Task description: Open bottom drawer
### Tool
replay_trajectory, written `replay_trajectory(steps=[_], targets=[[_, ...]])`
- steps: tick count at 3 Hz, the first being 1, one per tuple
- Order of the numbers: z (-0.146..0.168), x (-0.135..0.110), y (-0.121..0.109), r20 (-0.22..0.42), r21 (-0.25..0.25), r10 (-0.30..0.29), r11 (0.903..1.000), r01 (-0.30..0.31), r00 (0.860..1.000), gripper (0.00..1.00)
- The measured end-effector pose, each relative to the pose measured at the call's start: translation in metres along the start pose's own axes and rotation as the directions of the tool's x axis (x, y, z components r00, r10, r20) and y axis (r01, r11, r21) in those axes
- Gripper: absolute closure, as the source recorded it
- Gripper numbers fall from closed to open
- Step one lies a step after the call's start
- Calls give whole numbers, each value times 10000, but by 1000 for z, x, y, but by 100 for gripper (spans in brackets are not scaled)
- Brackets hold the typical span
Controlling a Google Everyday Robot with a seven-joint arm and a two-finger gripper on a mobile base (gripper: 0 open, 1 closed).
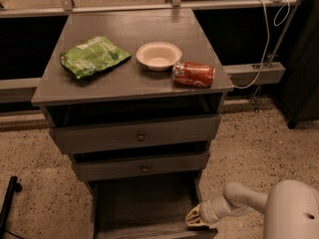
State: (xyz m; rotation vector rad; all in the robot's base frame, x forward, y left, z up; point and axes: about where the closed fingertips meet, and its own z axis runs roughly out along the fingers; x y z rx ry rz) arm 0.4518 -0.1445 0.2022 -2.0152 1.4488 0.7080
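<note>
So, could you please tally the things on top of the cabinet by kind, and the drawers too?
Chip bag: 1
Bowl: 1
Soda can: 1
Drawers: 3 (top drawer, middle drawer, bottom drawer)
Total: 6
The gripper is low at the bottom drawer's right front corner.

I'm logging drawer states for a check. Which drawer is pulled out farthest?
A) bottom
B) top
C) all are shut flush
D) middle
A: the bottom drawer shows its dark inside, out well past the middle drawer, with the gripper by its front right corner.
</note>
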Motion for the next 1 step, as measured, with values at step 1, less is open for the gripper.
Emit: replay_trajectory(steps=[1], targets=[[0, 0, 0, 0, 0, 0, 10000, 0, 10000, 43]])
